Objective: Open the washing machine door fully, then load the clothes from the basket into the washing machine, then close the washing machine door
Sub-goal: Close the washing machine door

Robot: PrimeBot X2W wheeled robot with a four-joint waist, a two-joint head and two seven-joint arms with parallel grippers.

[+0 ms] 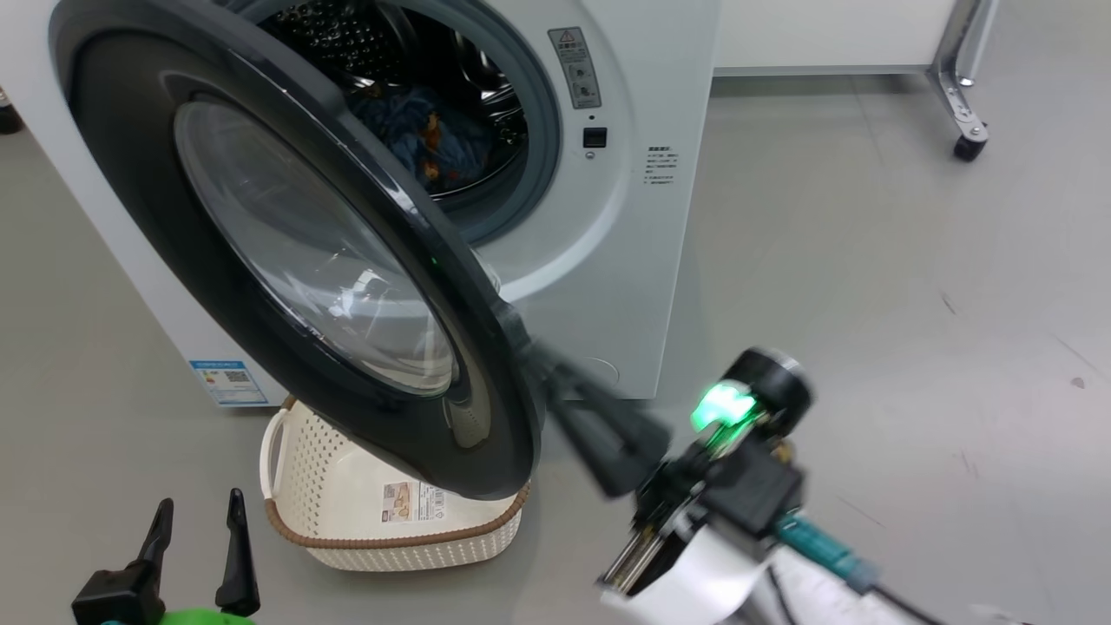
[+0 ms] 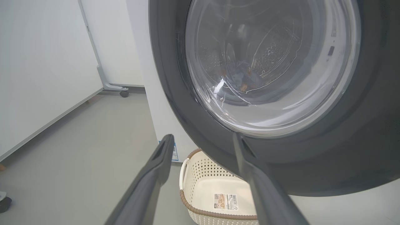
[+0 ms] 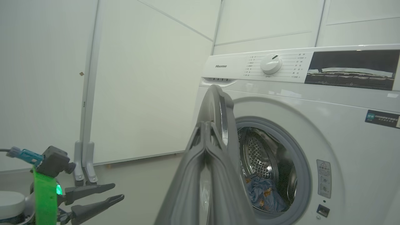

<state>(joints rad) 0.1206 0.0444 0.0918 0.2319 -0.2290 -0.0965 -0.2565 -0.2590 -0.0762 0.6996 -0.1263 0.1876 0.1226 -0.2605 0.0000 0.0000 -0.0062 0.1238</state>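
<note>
The washing machine door (image 1: 304, 252), with its black rim and clear glass bowl, stands partly open and swung out over the basket (image 1: 347, 512). The blue clothes (image 1: 425, 139) lie inside the steel drum of the washing machine (image 1: 642, 217). The cream basket sits on the floor under the door, its bottom label showing. My right gripper (image 1: 531, 349) is shut, its fingertips against the door's outer edge (image 3: 218, 97). At the lower left my left gripper (image 1: 200, 508) hangs open and empty, short of the door (image 2: 272, 68) and to the left of the basket (image 2: 203, 175).
A white panel on a wheeled metal leg (image 1: 963, 130) stands behind the machine at the right. Bare grey floor (image 1: 868, 304) spreads to the right. In the left wrist view another panel foot with a caster (image 2: 123, 91) stands to the machine's left.
</note>
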